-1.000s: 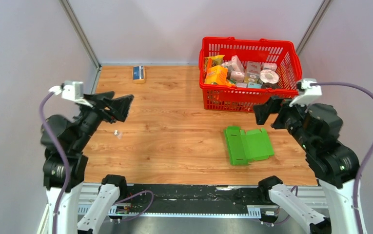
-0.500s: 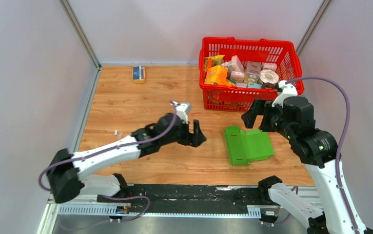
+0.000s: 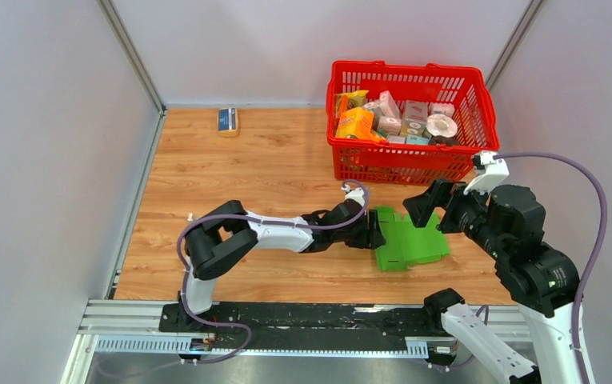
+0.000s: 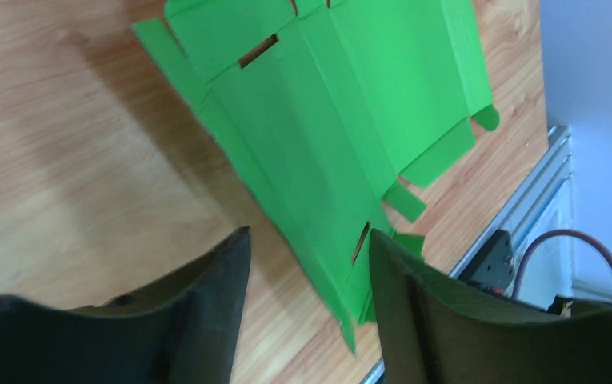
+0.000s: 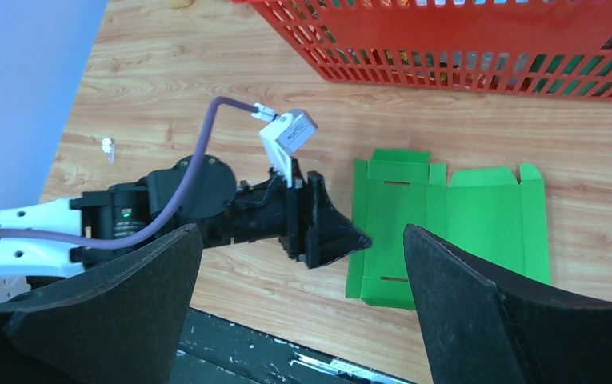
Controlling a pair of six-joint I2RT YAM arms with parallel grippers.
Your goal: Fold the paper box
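Observation:
The paper box (image 3: pixel 409 238) is a bright green flat blank with creases, slots and flaps, lying on the wooden table right of centre. My left gripper (image 3: pixel 372 230) reaches low across the table to its left edge. In the left wrist view the left gripper (image 4: pixel 309 240) is open, and the near corner of the paper box (image 4: pixel 342 104) lies between its fingers with nothing pinched. My right gripper (image 3: pixel 424 204) hovers above the box's far right part, open and empty. The right wrist view looks down past the right gripper (image 5: pixel 301 232) onto the paper box (image 5: pixel 462 216) and the left gripper (image 5: pixel 330 232).
A red basket (image 3: pixel 410 156) full of printed packages stands just behind the box. A small blue box (image 3: pixel 227 120) lies at the back left, and a tiny white scrap (image 3: pixel 193 217) lies left of the left arm. A metal rail (image 3: pixel 286 320) runs along the near edge.
My left arm has swung from the table's left side across to the box's left edge. My right gripper has shifted a little and now hangs over the box's far right.

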